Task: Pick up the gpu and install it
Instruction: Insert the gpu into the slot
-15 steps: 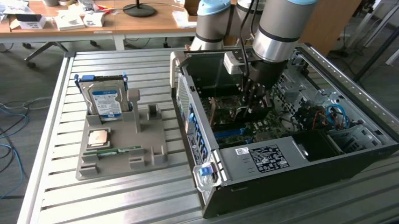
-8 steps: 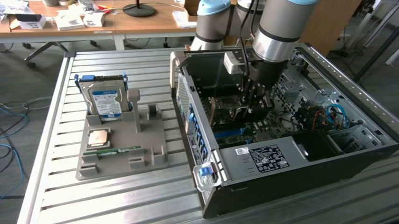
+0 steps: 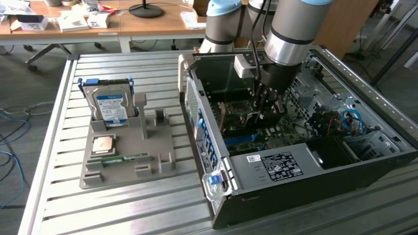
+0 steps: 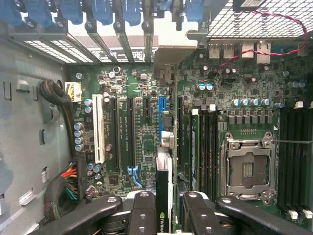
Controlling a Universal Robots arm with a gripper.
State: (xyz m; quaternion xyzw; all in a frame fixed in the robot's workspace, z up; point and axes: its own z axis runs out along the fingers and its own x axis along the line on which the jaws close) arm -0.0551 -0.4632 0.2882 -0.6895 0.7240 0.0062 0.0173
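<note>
Inside open black computer case [image 3: 261, 205], clamps thin dark-edged gpu [image 4: 163, 186] in black gripper [image 4: 168, 198], edge-on beside blue slot [image 4: 160, 110], among bare black slots [image 4: 117, 132].

Exterior view high over case [image 3: 294, 205], wrist view close, apparently inside, both sharing motherboard [image 4: 142, 147]

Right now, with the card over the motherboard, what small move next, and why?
Probably ease straight down. The gripper is shut on the gpu, held edge-on above the motherboard, and its edge looks roughly in line with the blue slot.
</note>
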